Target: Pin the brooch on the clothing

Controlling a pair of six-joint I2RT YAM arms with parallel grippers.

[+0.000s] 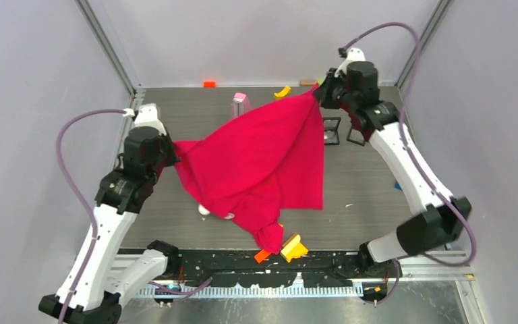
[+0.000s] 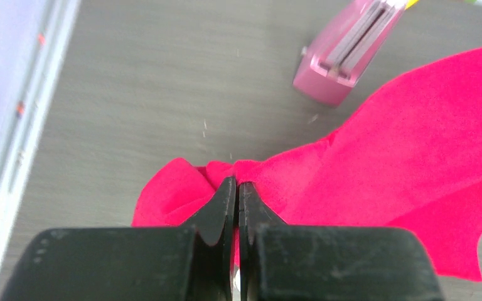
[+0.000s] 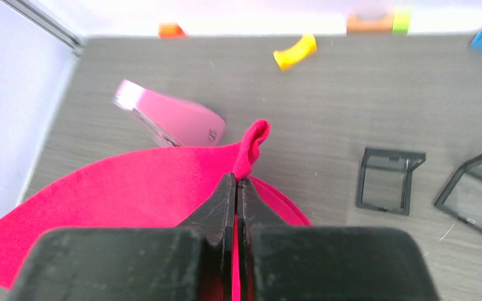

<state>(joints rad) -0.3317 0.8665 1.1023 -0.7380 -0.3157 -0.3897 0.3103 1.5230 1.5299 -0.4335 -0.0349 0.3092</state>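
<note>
The crimson-pink T-shirt (image 1: 260,158) is held stretched above the table between both grippers, and its lower part droops to the table near the front edge. My left gripper (image 1: 174,150) is shut on the shirt's left corner; in the left wrist view (image 2: 237,183) cloth (image 2: 414,138) bunches at the closed fingertips. My right gripper (image 1: 318,93) is shut on the far right corner; in the right wrist view (image 3: 236,177) a tuft of cloth (image 3: 254,141) sticks out past the tips. Small white things (image 1: 204,210) peek from under the shirt's lower left edge. I cannot tell whether they are the brooch.
A pink stapler-like box (image 1: 240,104) stands behind the shirt, also in the wrist views (image 2: 345,53) (image 3: 169,119). Two black square frames (image 1: 342,132) lie at the right (image 3: 389,180). A yellow curved piece (image 1: 282,91) and an orange block (image 1: 209,84) lie by the back wall. Orange and yellow blocks (image 1: 286,250) lie at the front.
</note>
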